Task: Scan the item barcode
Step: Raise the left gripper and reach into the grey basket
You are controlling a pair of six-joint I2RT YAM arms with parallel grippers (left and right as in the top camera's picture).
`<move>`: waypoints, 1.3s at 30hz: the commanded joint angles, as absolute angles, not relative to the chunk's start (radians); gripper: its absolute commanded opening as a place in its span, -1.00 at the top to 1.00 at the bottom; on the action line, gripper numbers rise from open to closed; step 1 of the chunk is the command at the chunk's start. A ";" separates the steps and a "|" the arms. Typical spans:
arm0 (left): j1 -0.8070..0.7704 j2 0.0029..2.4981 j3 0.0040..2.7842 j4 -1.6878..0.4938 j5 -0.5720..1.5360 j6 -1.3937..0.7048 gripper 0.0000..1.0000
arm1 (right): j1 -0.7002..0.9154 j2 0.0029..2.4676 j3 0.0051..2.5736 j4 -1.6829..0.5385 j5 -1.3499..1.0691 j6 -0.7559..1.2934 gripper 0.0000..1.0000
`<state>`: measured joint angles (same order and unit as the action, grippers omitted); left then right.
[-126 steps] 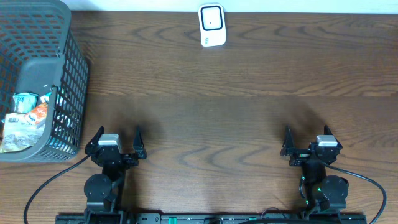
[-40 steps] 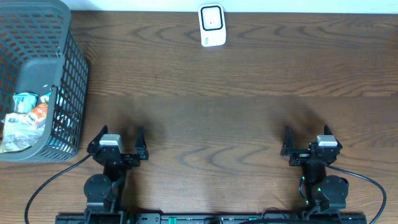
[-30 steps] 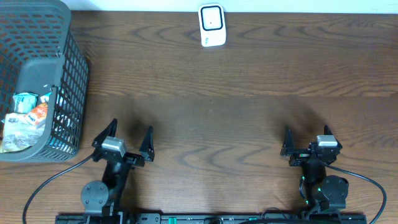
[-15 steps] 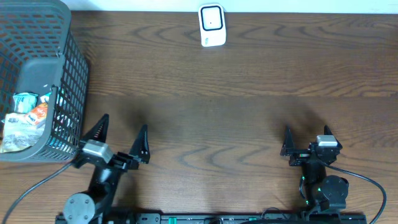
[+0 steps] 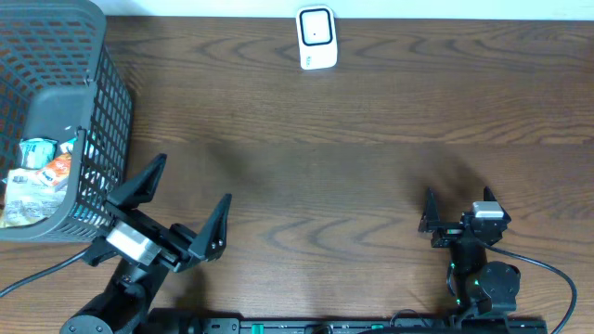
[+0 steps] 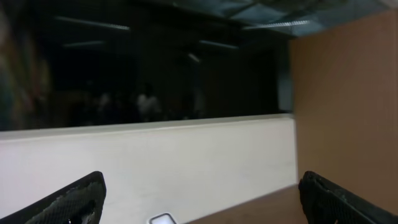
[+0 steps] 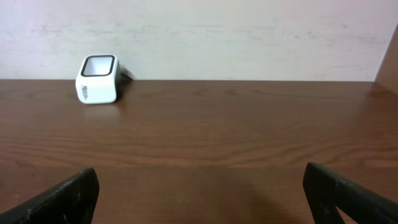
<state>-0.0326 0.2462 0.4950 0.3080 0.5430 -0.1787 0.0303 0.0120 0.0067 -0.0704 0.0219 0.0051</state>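
Left end effector (image 5: 183, 206): fingers spread wide, empty, beside the basket (image 5: 104, 111) at table (image 5: 390, 121) left; packaged items (image 5: 42, 172) lie inside it. Scanner (image 5: 316, 38) stands far centre. Right end effector (image 5: 457, 213): spread, empty, front right.

Overhead looks down; both wrist views face the scanner (image 7: 97, 79)

Place: a mock shop checkout in a lab-like room.
Checkout signs: white barcode scanner (image 5: 316, 38) at the far edge of the wooden tabletop (image 5: 371, 139); grey mesh shopping basket (image 5: 104, 116) holding packaged goods (image 5: 39, 174).
Room: plain white wall (image 7: 249, 37); dark glass (image 6: 155, 68) showing ceiling strip lights.
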 commanded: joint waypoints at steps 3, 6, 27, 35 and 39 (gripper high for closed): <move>-0.027 0.329 0.670 0.162 0.291 -0.166 -0.95 | 0.033 0.006 0.006 -0.075 0.023 -0.009 -0.98; -0.027 0.465 0.878 -0.126 0.253 -0.152 -0.95 | 0.033 0.006 0.006 -0.075 0.023 -0.009 -0.98; -0.026 1.084 1.583 -0.443 0.323 -0.088 -0.95 | 0.033 0.006 0.006 -0.075 0.023 -0.009 -0.98; 0.028 1.439 2.075 -0.773 0.076 -0.087 -0.96 | 0.033 0.006 0.006 -0.075 0.023 -0.009 -0.98; 0.080 1.527 2.143 -0.794 -0.060 -0.087 -0.96 | 0.034 0.006 0.006 -0.075 0.023 -0.009 -0.98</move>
<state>0.0418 1.4746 2.0918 -0.7902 0.1207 -0.0788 0.0303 0.0120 0.0067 -0.0708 0.0216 0.0025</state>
